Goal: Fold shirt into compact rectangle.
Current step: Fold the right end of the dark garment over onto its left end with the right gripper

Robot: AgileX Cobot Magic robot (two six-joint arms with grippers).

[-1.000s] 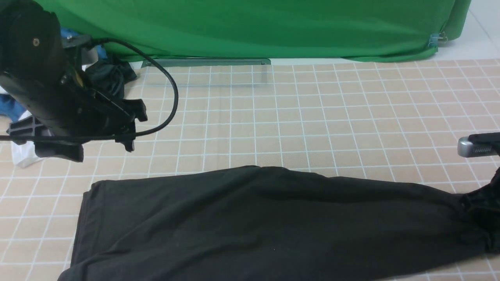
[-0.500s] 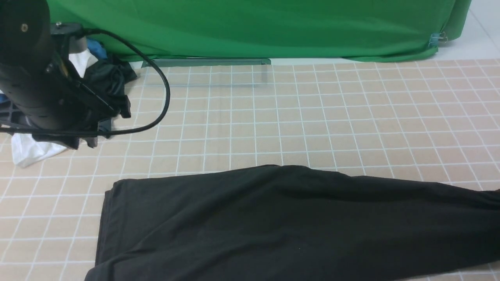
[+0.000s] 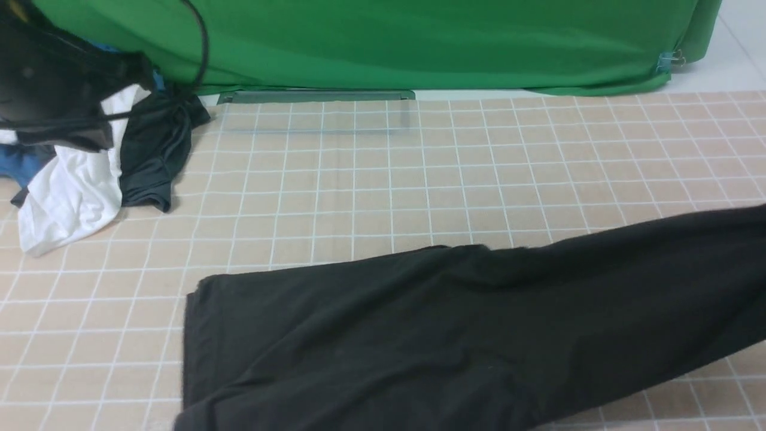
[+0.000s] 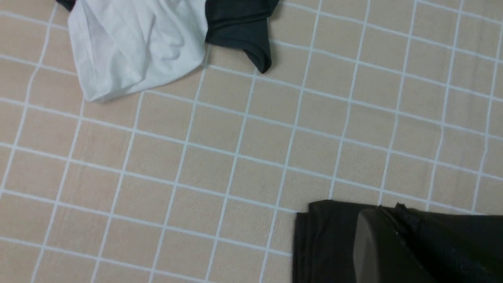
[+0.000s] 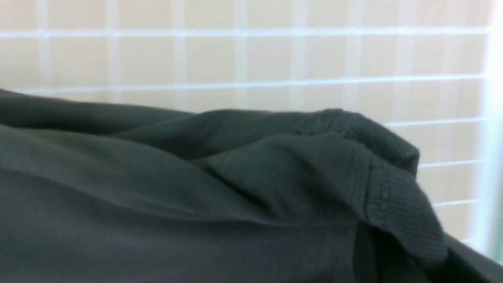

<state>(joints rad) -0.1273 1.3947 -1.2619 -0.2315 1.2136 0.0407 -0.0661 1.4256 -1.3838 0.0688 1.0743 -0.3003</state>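
Primary risk: the shirt (image 3: 455,335) is controlled at 1 end only. It lies on the table (image 3: 383,179) as a long folded band, from a squared-off end at the near left to the right edge of the front view, where it rises clear of the surface. Any further pull from the right would probably drag the unheld left end and skew the stacked layers, spoiling the rectangle. Secondary risk: the grip appears to sit on the bunched ribbed collar (image 5: 393,184), a thick, uneven wad that may slip free under tension. The right tool is out of the front view and its fingers are hidden in the right wrist view. The lifted end and the fabric crowding that camera indicate a pinch on the shirt. The left tool (image 4: 395,239) is pressed together and empty, raised at the far left above the white garment (image 3: 72,185) and dark grey garment (image 3: 152,155), well apart from the shirt.
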